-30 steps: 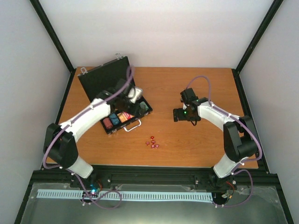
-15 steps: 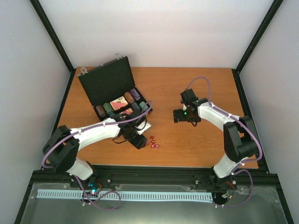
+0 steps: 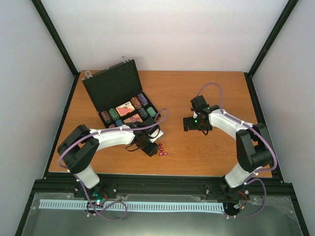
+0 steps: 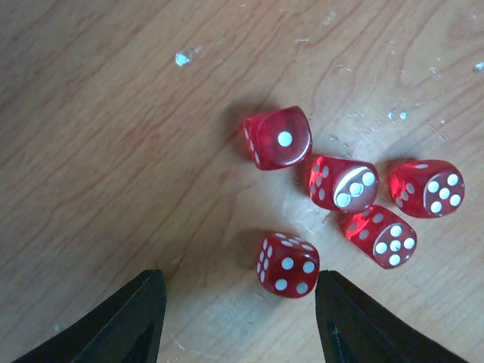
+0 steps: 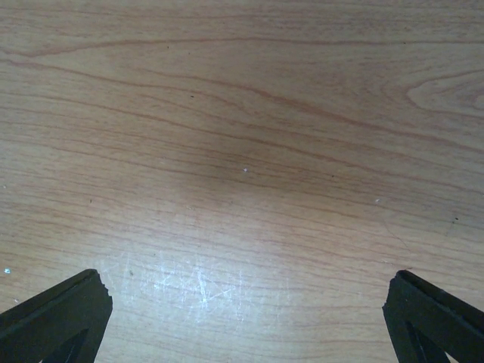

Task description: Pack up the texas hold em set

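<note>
**Surfaces on the poker rig, as seen from my end**

From my seat the table (image 5: 242, 113) reads as wood-grain, smooth with a soft sheen but scuffed by fine pale scratches. The dice (image 4: 287, 265) are see-through red plastic, properly glossy, with flat white pips. The fingers (image 4: 113, 325) on the left gripper (image 4: 238, 283) look like matt black plastic. The briefcase (image 3: 110, 86) is dull black inside the lid, and its latches (image 3: 87, 74) are shiny silver metal. The arm shells (image 3: 110, 137) are smooth white plastic.

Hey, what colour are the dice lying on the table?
The dice are see-through red with white pips; the left wrist view shows them best.
</note>
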### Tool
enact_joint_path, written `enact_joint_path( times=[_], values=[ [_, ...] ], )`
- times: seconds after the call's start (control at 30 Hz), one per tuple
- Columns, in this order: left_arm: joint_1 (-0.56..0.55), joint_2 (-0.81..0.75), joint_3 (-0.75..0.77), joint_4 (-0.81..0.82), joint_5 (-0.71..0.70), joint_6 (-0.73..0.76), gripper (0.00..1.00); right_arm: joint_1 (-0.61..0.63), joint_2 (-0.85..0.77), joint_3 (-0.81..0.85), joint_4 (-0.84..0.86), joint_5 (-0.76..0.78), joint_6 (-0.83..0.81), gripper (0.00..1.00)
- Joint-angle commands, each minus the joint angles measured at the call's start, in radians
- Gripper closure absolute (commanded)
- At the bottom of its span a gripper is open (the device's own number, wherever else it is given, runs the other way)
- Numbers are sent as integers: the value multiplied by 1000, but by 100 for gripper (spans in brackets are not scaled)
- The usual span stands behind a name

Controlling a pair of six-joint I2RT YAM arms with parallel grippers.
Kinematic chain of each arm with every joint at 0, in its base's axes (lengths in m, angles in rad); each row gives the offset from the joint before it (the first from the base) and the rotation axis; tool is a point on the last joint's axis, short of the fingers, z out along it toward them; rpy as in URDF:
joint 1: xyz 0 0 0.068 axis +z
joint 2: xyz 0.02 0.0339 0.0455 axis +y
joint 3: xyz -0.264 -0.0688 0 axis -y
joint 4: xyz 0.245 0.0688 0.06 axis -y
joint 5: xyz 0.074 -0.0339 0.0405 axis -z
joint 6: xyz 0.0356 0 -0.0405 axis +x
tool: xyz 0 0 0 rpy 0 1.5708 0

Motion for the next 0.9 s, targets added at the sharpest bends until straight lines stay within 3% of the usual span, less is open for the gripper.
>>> enact_joint_path(
  times=[0.0, 0.13, 0.27, 0.43, 0.6, 0.87],
  values=[
    [-12, 15, 7, 59, -11, 7, 42, 4, -37, -13, 5, 3, -3, 0],
    [-12, 31, 21, 59, -8, 18, 45, 3, -35, -21, 7, 0, 1, 0],
    [-12, 40, 27, 58, 9, 13, 62, 4, -35, -21, 9, 1, 4, 0],
    [-12, 48, 24, 53, 21, 10, 64, 4, -32, -24, 11, 1, 7, 0],
    [-12, 45, 33, 31, 11, 0, 78, 4, -28, -29, 15, 1, 7, 0],
    [-11, 8, 80, -39, -43, -15, 83, 4, -22, -22, 17, 1, 9, 0]
  ],
)
